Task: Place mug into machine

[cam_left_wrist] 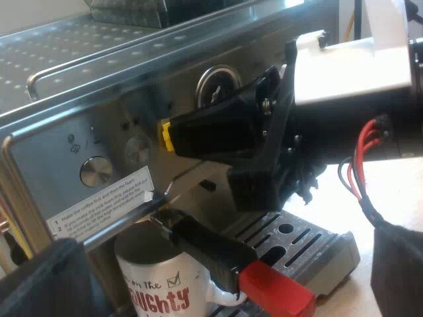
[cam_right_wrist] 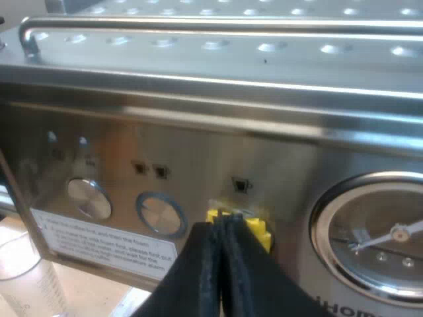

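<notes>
A white mug (cam_left_wrist: 158, 290) with red lettering stands on the drip tray (cam_left_wrist: 310, 251) of the espresso machine (cam_left_wrist: 99, 125), right under the locked-in metal holder. The holder's dark handle (cam_left_wrist: 211, 247) ends in red (cam_left_wrist: 277, 290) and reaches out over the mug. My left gripper (cam_left_wrist: 225, 274) is open, its fingers (cam_left_wrist: 46, 277) wide apart on either side of the mug and handle, touching neither. My right gripper (cam_right_wrist: 223, 228) is shut, its black tips against the yellow button on the machine's front panel by the cup symbol. From the left wrist view the right gripper (cam_left_wrist: 166, 135) shows pressed to the panel above the holder.
Round buttons (cam_right_wrist: 158, 214) and a pressure gauge (cam_right_wrist: 377, 244) sit on the panel, with a white instruction label (cam_right_wrist: 106, 247) below. A measuring glass (cam_right_wrist: 23, 281) stands beside the machine. The machine's top is a perforated metal tray (cam_right_wrist: 218, 46) with a rail.
</notes>
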Motion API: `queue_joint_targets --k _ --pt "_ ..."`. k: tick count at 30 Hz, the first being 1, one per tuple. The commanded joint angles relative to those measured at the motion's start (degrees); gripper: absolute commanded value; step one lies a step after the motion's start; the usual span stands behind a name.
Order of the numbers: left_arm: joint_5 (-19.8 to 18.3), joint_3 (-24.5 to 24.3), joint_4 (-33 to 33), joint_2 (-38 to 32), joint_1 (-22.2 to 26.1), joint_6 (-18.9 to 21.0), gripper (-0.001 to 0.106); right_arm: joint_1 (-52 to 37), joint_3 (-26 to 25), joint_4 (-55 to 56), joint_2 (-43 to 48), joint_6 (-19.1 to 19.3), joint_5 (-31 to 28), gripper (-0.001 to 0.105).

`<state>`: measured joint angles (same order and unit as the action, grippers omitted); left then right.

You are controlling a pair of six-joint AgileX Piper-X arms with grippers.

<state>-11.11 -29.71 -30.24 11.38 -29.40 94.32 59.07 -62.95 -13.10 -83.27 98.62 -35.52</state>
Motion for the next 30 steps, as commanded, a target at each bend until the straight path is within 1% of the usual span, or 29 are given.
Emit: queue_joint_targets --k 1,4,6,8,9,11,12,13,14,15,16,17,18,19,21,22,23,25,27,30 --pt "-0.3 -0.5 0.1 -0.3 -0.4 1.0 0.087 -3.5 -0.8 -1.2 -0.6 1.1 -4.9 0.000" --pt "-0.3 -0.5 0.1 -0.3 -0.4 1.0 0.087 -2.6 -0.8 -0.3 -0.2 1.1 -3.7 0.000" --pt "-0.3 -0.5 0.1 -0.3 -0.4 1.0 0.087 -1.1 -0.8 2.8 0.7 1.1 -3.1 0.000" --pt "-0.3 -0.5 0.1 -0.3 -0.4 1.0 0.087 0.4 -0.8 6.6 1.5 0.3 -1.2 0.000" --pt "-0.3 -0.5 0.2 -0.3 -0.4 1.0 0.087 1.2 -0.8 9.1 2.3 -0.8 0.5 0.003" --pt "-0.3 -0.5 0.4 -0.3 -0.4 1.0 0.087 2.7 -0.8 13.1 3.6 -2.9 2.2 0.017" --pt "-0.3 -0.5 0.6 -0.3 -0.4 1.0 0.087 3.6 -0.8 15.4 4.4 -3.9 2.4 0.027" --pt "-0.3 -0.5 0.7 -0.3 -0.4 1.0 0.087 4.6 -0.8 17.7 5.1 -4.5 2.4 0.040" --pt "-0.3 -0.5 0.8 -0.3 -0.4 1.0 0.087 4.9 -0.8 18.5 5.3 -4.5 2.4 0.042" --pt "-0.3 -0.6 0.9 -0.3 -0.4 1.0 0.087 5.9 -0.8 19.9 6.0 -4.5 2.4 0.055" --pt "-0.3 -0.9 0.9 -0.3 -0.4 1.1 0.087 6.6 -0.8 20.5 6.6 -4.5 2.4 0.061" --pt "-0.3 -1.1 0.9 -0.3 -0.4 1.6 0.087 6.7 -0.8 20.9 6.7 -4.5 2.4 0.064" --pt "-0.3 -1.8 0.9 -0.3 -0.4 3.0 0.087 7.7 -0.8 22.3 7.7 -4.5 2.4 0.072" --pt "-0.3 -2.9 0.9 -0.3 -0.4 4.9 0.087 8.6 -0.8 23.3 8.8 -4.5 2.4 0.077" --pt "-0.2 -4.3 0.9 -0.3 -0.4 6.3 0.087 9.5 -0.8 24.6 10.4 -4.4 2.3 0.080" --pt "0.0 -5.5 0.7 -0.2 -0.4 8.1 0.087 9.9 -0.8 25.4 11.6 -4.3 2.3 0.081" --pt "0.2 -5.9 0.7 0.0 -0.4 8.8 0.087 10.0 -0.8 25.8 12.0 -4.3 2.3 0.081" --pt "1.6 -8.4 -0.2 1.4 -0.4 11.8 0.087 10.1 -0.8 26.9 14.6 -3.9 3.0 0.081" --pt "2.5 -10.7 -1.5 3.1 -0.4 12.2 0.087 9.6 -0.8 28.3 16.8 -3.3 3.3 0.081" --pt "3.5 -14.3 -3.3 6.9 -0.4 12.2 0.087 7.6 -0.8 32.5 21.1 -3.3 3.2 0.081"
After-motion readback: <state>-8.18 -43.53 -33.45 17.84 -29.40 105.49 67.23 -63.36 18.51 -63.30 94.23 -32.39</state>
